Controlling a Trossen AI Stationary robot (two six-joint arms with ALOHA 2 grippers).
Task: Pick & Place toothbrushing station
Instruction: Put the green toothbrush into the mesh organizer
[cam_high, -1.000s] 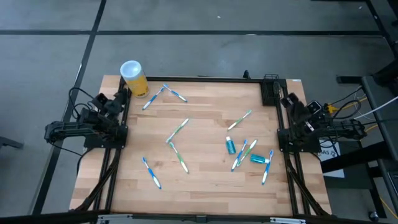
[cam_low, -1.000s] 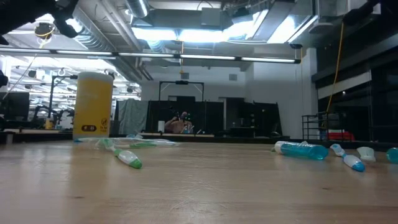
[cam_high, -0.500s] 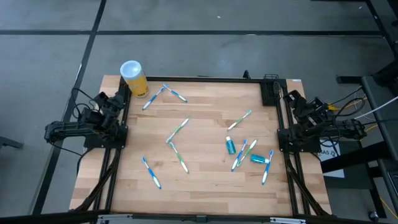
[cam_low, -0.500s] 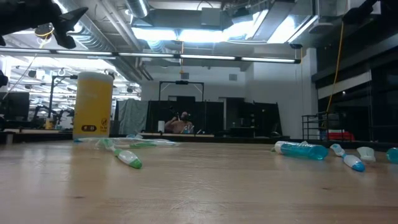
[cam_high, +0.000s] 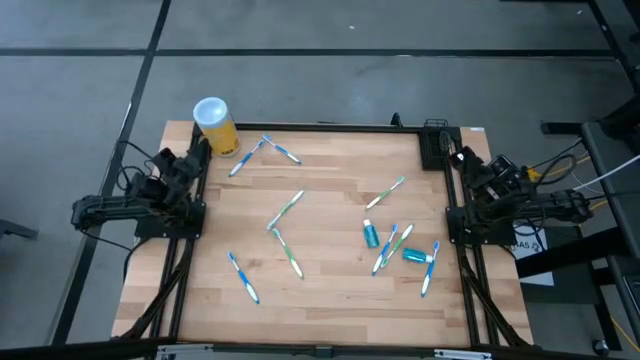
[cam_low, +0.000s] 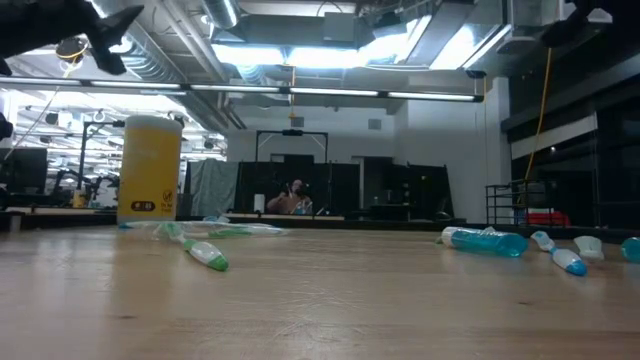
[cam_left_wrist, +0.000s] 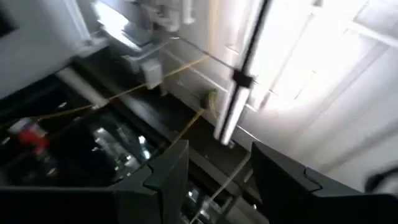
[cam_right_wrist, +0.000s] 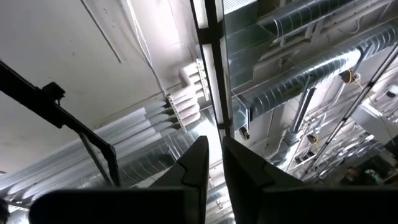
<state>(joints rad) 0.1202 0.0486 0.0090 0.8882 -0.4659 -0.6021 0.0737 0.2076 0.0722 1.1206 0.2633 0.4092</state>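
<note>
Holder, small and black, stands just beside the right gripper in the high view, towards the table's far corner; the left gripper is well apart. Right wrist view: the fingers are nearly closed, grasping nothing. Left wrist view: the fingers are spread, empty.

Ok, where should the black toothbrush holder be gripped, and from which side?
Probably across its narrow width, straight down from above: the black holder lies at the table's far right corner, long sides along the edge. The right gripper is beside it; the left gripper waits near the yellow cup.
</note>
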